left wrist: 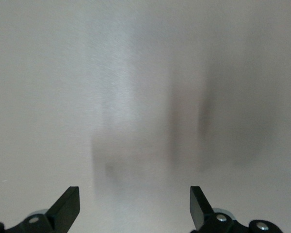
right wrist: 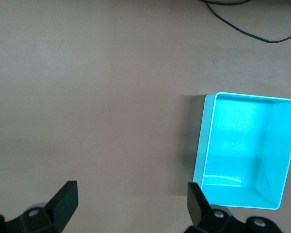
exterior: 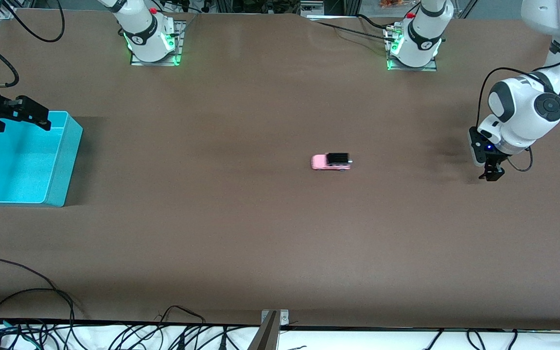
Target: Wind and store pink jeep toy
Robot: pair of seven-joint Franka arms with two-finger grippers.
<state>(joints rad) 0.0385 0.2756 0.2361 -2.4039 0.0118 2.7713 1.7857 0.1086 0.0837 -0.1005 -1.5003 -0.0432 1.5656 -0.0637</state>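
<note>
Black cables [exterior: 27, 311] are seen coiled along the table's near edge, where a metal bracket [exterior: 274, 321] is fixed at mid-span. Farther in, near the middle of the brown table [exterior: 260, 233], the pink jeep toy [exterior: 331, 161] stands on its wheels, untouched and well apart from both arms. The left gripper [exterior: 490, 171] is held low over bare table toward the left arm's end, fingers spread wide with nothing between them, as the left wrist view confirms. The right gripper [exterior: 27, 113] is poised over the rim of the turquoise bin [exterior: 66, 160] at the right arm's end, its jaws likewise parted and empty; the bin's interior appears bare in the right wrist view [right wrist: 281, 145].

Winding has not yet begun, by the look of it. A good first step would probably be an approach from above, with the fingers set across the toy's narrow body rather than along its length, so that the wheels are left free and pressed firmly to the surface for the pull-back. The matte brown covering looks smooth and unbroken, which should be kind to rolling. Both arm bases [exterior: 153, 43] are bolted along the far edge, green lights glowing.
</note>
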